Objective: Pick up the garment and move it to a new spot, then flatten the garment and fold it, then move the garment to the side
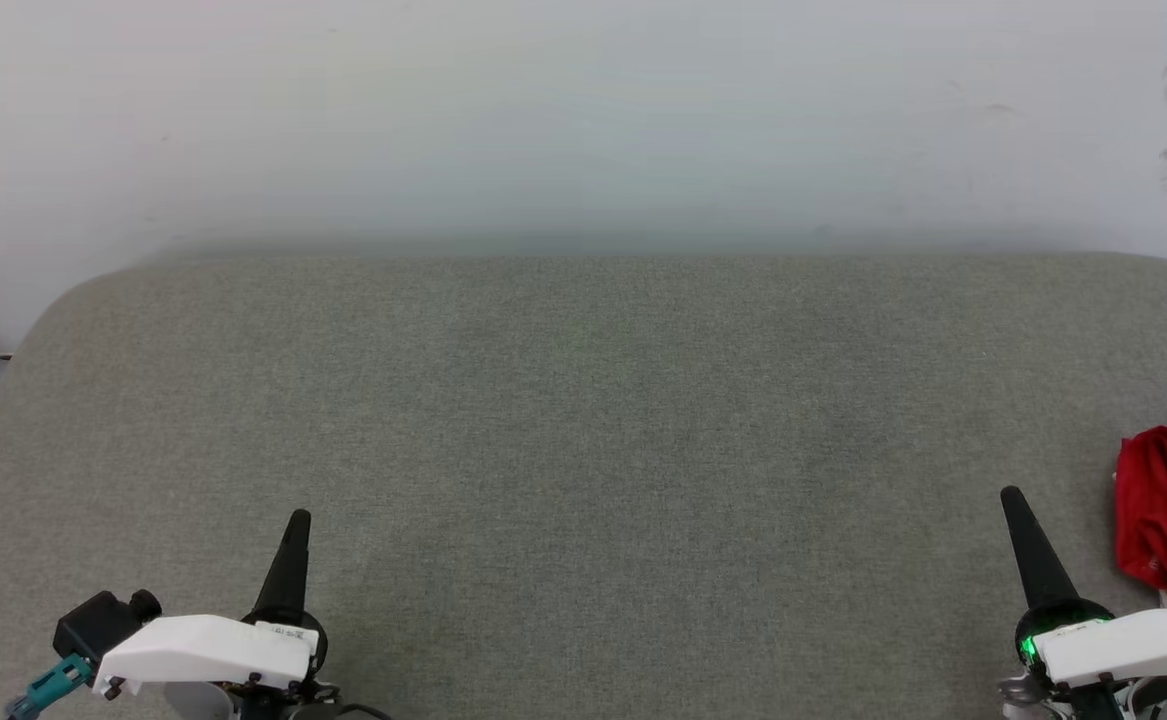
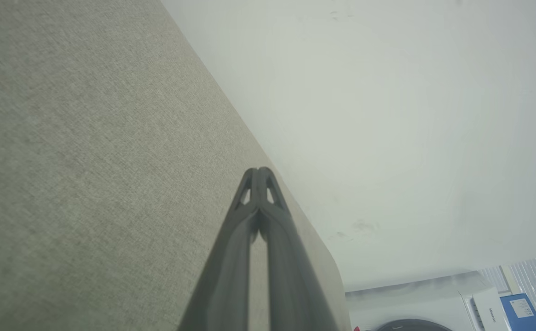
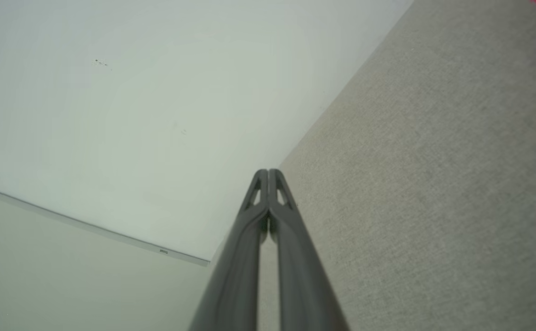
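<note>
left pincer [image 1: 297, 522]: tips pressed together, nothing in them, sitting low at the near-left of the counter [image 1: 583, 420], pointing at the wall [image 1: 583, 120]. Reads as a rest pose, with both arms tucked to the near corners so the middle is free. The counter is grey fabric with rounded far corners. Its far edge runs right along the wall, so there's no room to work behind it, and the left edge drops off past the rounded corner. The big bare stretch between the arms looks like plenty for spreading and folding a jersey. right pincer [image 1: 1013, 497]: same pose, tips closed and holding nothing, at the near-right of the counter. garment [image 1: 1165, 505]: a red bunched heap just right of the right pincer, not touching its fingers. It's at the counter's right side and cut off by the frame, and the right arm covers its lower part. Can't tell how much of it there is or whether it hangs over the edge. Right wrist view catches a red sliver in its top corner. Stage call: a heap at the side fits either a garment waiting for pickup or one already put aside. What shows looks crumpled rather than folded, but too little shows to settle it. The tight spot is that right edge, where a nudge could slide the cloth off.
</note>
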Robot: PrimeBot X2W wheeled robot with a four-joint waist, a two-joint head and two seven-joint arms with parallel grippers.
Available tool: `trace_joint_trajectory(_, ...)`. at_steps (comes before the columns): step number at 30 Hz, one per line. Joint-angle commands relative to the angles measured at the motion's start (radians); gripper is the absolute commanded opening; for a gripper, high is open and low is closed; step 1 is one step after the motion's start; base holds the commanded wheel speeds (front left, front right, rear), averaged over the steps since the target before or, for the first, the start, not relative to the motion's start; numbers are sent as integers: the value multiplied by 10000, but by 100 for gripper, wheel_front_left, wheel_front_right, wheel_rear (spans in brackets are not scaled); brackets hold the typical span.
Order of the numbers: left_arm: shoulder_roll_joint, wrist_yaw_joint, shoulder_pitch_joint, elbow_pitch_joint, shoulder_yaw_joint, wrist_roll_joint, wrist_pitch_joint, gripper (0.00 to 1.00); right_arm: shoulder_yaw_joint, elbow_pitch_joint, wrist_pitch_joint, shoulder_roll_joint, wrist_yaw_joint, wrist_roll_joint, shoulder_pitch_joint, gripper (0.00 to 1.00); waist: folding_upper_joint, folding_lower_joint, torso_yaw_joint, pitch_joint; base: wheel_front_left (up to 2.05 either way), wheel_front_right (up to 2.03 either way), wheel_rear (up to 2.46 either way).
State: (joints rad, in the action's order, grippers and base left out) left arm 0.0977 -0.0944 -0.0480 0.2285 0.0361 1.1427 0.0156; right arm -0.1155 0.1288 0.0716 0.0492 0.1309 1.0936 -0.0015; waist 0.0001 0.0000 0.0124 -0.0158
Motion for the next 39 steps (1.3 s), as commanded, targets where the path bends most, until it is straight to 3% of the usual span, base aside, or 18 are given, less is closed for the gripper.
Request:
trace_joint_trajectory(1, 0, -46, -244, -50, 71, 247, -71, 0, 1, -16, 43, 18, -1, 303, -319, 0, -1, 0, -3, 4, 0, 0, 0)
trace_joint_trajectory(39, -338, -300, -541, 110, 584, 3353, -954, 0, 13, 830, 322, 17, -2, 3718, -884, 0, -1, 0, -80, 122, 0, 0, 0)
